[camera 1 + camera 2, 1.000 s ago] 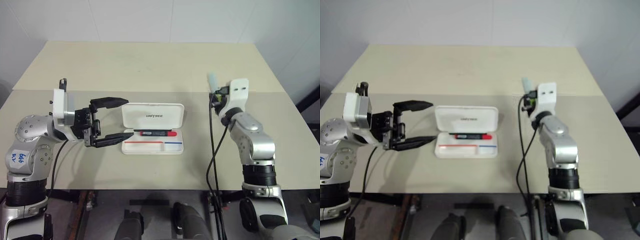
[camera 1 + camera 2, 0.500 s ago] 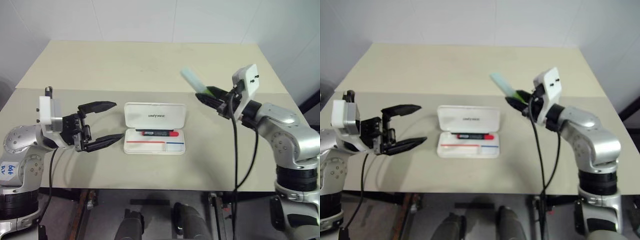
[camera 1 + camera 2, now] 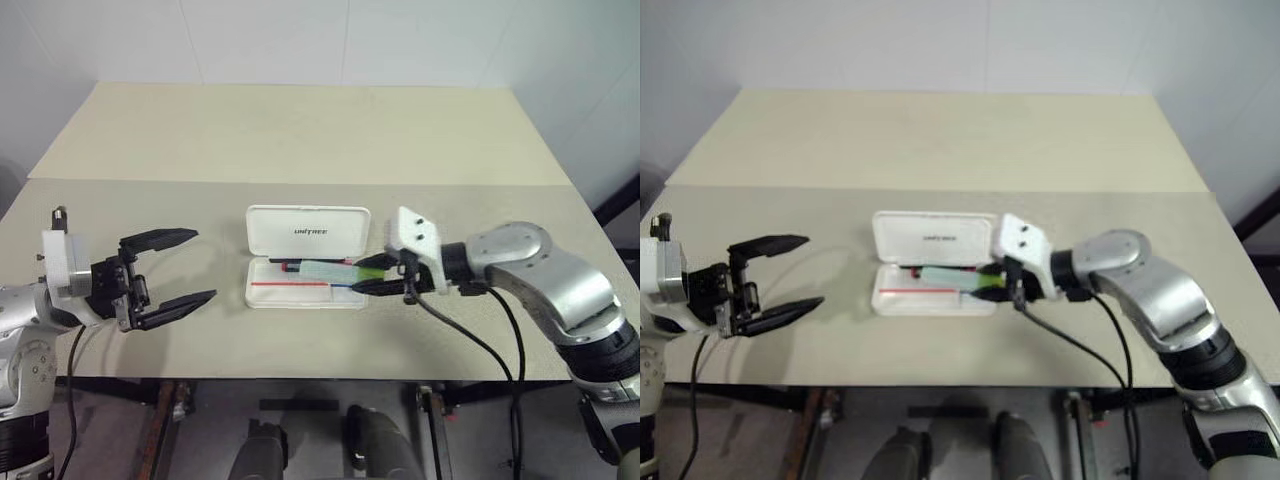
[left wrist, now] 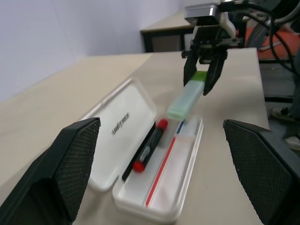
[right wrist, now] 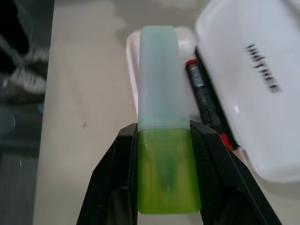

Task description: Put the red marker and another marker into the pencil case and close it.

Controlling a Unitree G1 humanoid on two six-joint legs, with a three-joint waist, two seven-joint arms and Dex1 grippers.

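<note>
the pencil case lies open on the table, lid tipped back, tray facing up. the red marker already rests in the tray, along the hinge side just under the lid. the right gripper comes in from the right with its jaws pinching the green highlighter by its darker green end, so the pale cap end points leftward and hangs over the tray without touching it, as the left wrist view shows.

the step in hand looks like setting the highlighter into the case. to do it well, the highlighter should go down into the free strip of the tray in front of the red marker, roughly parallel to it, so neither lies across the other. it is tilted cap-down, so levelling it and lowering it until it is close to the tray floor before letting go would keep it from bouncing or rolling out over the low front wall. the jaws should part only a little and draw back to the right, clear of the tray edge, since a snag there could shove the light case.

the left gripper waits well to the left of the case, jaws spread wide and holding nothing, well placed to swing the lid shut afterwards.
</note>
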